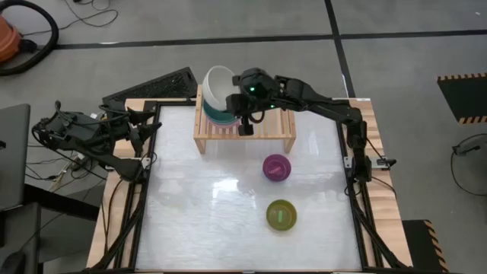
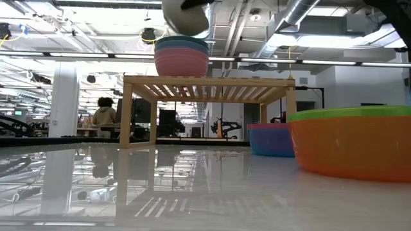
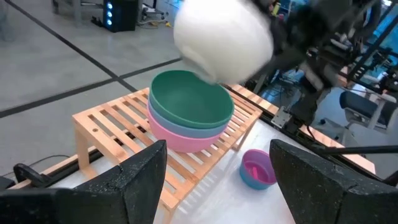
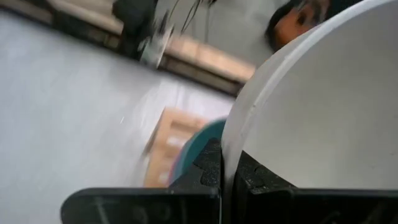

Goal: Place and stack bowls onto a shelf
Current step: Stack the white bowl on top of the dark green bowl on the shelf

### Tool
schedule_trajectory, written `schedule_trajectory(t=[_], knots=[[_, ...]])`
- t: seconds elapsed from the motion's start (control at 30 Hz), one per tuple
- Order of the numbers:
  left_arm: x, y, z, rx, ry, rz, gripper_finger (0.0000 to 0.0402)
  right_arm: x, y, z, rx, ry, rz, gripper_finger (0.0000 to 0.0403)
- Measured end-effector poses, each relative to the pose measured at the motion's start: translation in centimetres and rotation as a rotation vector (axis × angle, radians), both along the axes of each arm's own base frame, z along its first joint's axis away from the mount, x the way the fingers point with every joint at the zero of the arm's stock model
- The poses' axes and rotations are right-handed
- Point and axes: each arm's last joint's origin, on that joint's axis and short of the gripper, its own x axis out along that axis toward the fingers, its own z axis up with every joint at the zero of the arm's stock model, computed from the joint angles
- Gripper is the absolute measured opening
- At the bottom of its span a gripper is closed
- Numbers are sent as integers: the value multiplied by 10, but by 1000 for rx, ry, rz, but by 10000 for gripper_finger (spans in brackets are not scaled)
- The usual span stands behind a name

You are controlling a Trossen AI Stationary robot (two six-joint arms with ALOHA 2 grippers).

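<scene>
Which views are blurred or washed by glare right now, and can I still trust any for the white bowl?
Left wrist view: the white bowl is motion-smeared, while the teal bowl on the shelf is sharp. Right wrist view: everything behind the bowl's rim is blurred. High view: ceiling-light glare patches on the table, but the right gripper reads clearly. Low view: strong reflections on the tabletop.

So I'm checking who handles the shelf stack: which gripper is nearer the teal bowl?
The right gripper: it holds the cream-white bowl tilted just above the teal bowl on the shelf. The left gripper waits open at the table's left edge, well away.
</scene>
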Motion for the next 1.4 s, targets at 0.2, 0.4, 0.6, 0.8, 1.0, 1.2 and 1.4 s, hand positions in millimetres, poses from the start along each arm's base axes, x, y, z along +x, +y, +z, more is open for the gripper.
schedule_trajectory(t=[0.2,0.4,0.6,0.8,1.0,1.2,1.4], knots=[[0,1,0,7,-5,26,268,1,-5,-22,4,158,-21,22],[-1,1,0,11,-6,37,268,-1,-6,-18,-16,146,-4,22],[-1,1,0,13,-5,36,268,-2,-9,-18,-15,147,-1,22],[-1,1,0,13,-5,36,268,0,-8,-17,-8,131,17,42],[-1,1,0,13,-4,35,268,1,-10,-15,-22,102,16,103],[-1,1,0,24,3,33,268,2,-12,-14,-27,86,12,138],[-1,1,0,27,5,32,268,5,-13,-9,-40,23,2,185]])
